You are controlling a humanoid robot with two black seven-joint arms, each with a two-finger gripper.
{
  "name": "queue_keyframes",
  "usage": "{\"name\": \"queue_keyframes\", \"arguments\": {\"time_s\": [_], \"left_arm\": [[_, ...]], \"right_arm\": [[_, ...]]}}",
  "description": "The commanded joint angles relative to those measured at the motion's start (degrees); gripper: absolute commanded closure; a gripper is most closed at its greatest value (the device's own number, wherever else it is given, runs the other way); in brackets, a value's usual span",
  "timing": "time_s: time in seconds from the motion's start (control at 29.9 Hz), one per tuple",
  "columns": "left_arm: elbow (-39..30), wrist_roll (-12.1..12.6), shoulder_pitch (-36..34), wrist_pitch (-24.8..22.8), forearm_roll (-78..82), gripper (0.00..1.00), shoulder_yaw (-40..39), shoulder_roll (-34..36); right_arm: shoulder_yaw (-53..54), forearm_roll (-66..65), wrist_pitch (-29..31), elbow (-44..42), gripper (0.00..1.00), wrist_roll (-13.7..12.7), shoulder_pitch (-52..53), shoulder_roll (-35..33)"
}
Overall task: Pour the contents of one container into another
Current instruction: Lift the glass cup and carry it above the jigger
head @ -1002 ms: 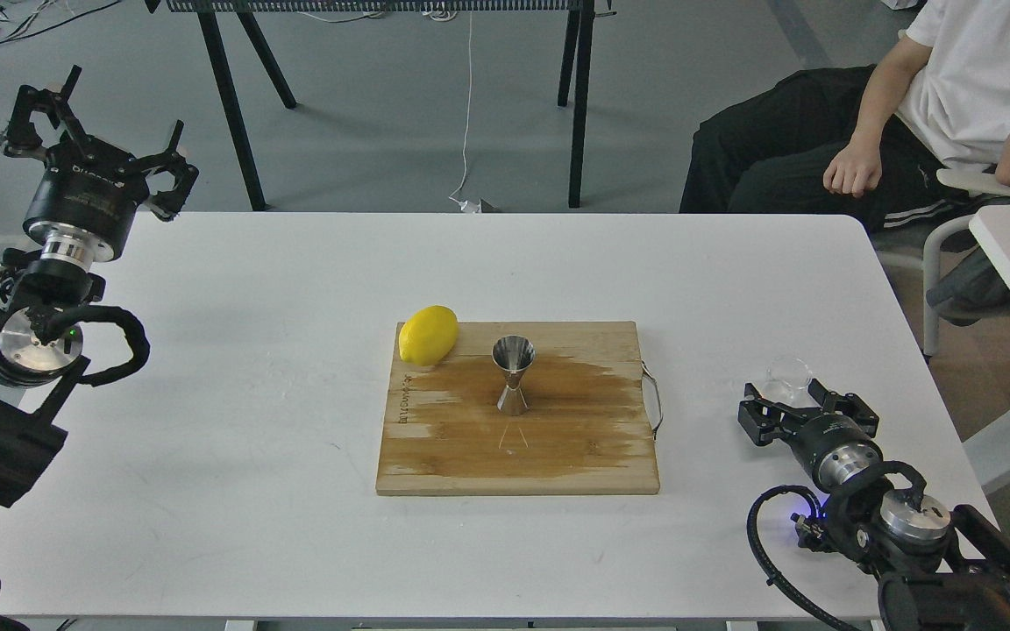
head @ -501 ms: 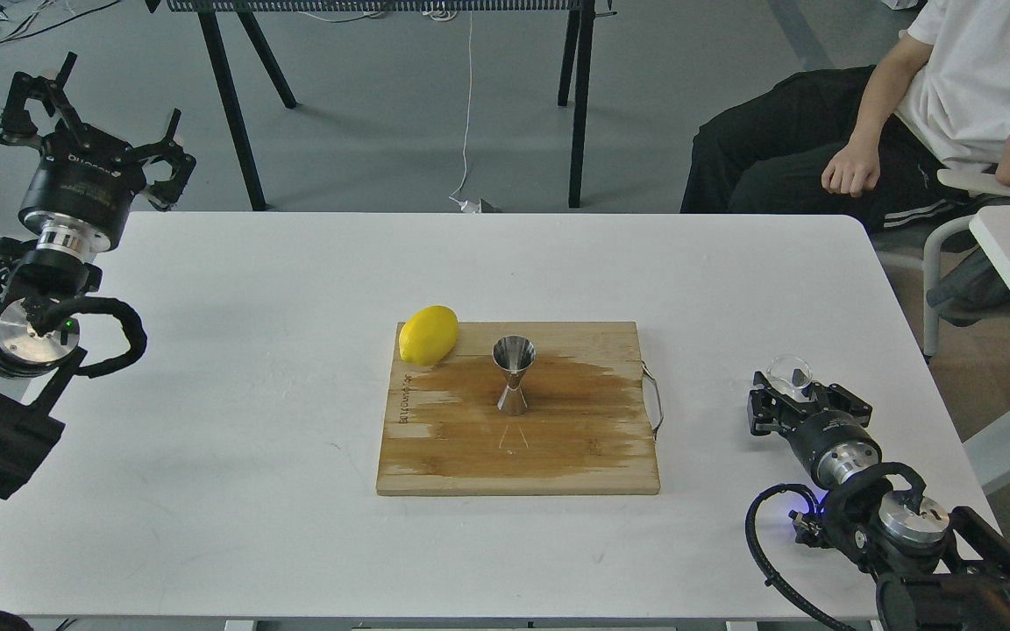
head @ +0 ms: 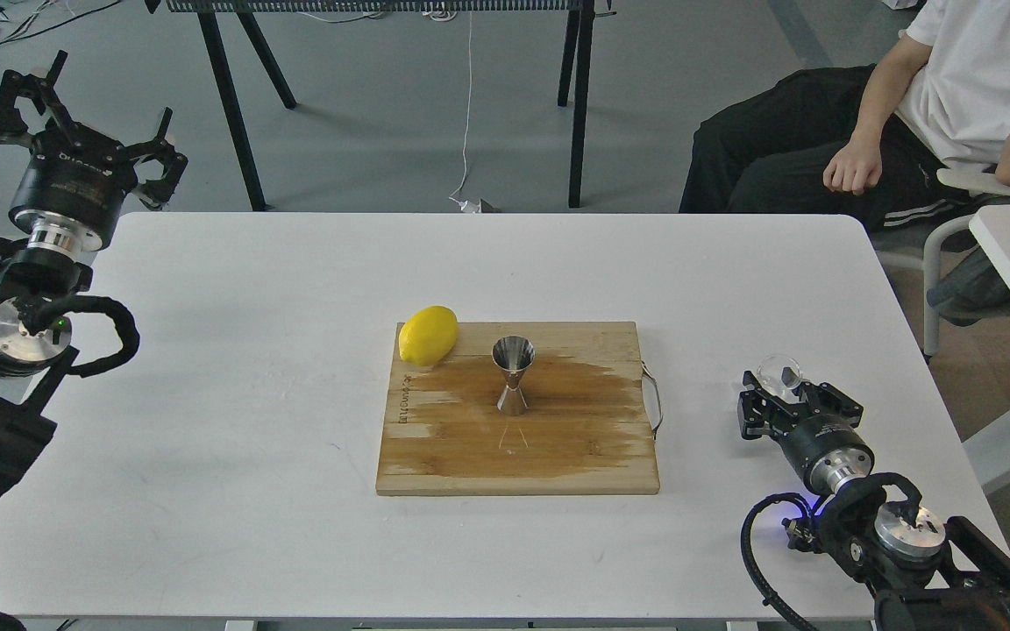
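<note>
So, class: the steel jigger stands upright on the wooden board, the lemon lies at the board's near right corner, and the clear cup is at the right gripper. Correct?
Not quite. The head view shows the lemon at the far left corner of the wooden board. The jigger, clear cup and right gripper are as described.

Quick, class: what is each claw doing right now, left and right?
Left claw: open, holding nothing, raised off the table's left edge.
Right claw: shut on the small clear round cup.
</note>
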Motion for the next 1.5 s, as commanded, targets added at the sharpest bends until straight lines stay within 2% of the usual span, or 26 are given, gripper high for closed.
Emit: {"name": "queue_keyframes", "arguments": {"time_s": [0.0, 0.23, 0.5, 0.87, 1.47], "left_arm": [[0.00, -0.04, 0.27, -0.16, -0.02, 0.00, 0.21, -0.02], [-0.09, -0.04, 0.36, 0.19, -0.02, 0.00, 0.04, -0.11], [0.00, -0.04, 0.62, 0.20, -0.02, 0.00, -0.14, 0.42], [0.00, -0.22, 0.62, 0.37, -0.02, 0.00, -0.14, 0.51], [0.09, -0.22, 0.80, 0.28, 0.07, 0.00, -0.05, 0.69]], "right_arm": [[-1.20, -0.16, -0.78, 9.12, 0.67, 0.48, -2.09, -3.89], [-2.25, -7.44, -7.36, 20.83, 0.68, 2.33, -1.22, -5.14], [-3.65, -24.22, -14.49, 22.86, 0.68, 2.42, 5.01, 0.57], [-9.54, -46.64, -14.76, 22.77, 0.69, 2.50, 9.94, 8.31], [-17.37, -65.19, -14.94, 22.68, 0.68, 2.51, 11.44, 8.75]]}}
